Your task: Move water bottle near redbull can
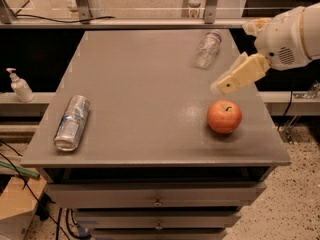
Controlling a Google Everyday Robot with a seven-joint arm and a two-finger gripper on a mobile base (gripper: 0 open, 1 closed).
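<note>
The water bottle (208, 48), clear crinkled plastic with a pale label band, lies on its side at the far right of the grey table (140, 94). The redbull can (72, 122), slim and shiny silver-blue, lies on its side near the table's front left edge. My gripper (226, 85), cream-coloured, reaches in from the right above the table. It hovers between the bottle and a red apple (224, 116), about a hand's width in front of the bottle, touching neither.
The red apple sits at the front right of the table. A white pump dispenser bottle (20, 86) stands on a ledge to the left, off the table. Drawers (157, 198) are below the table front. A railing runs behind the table.
</note>
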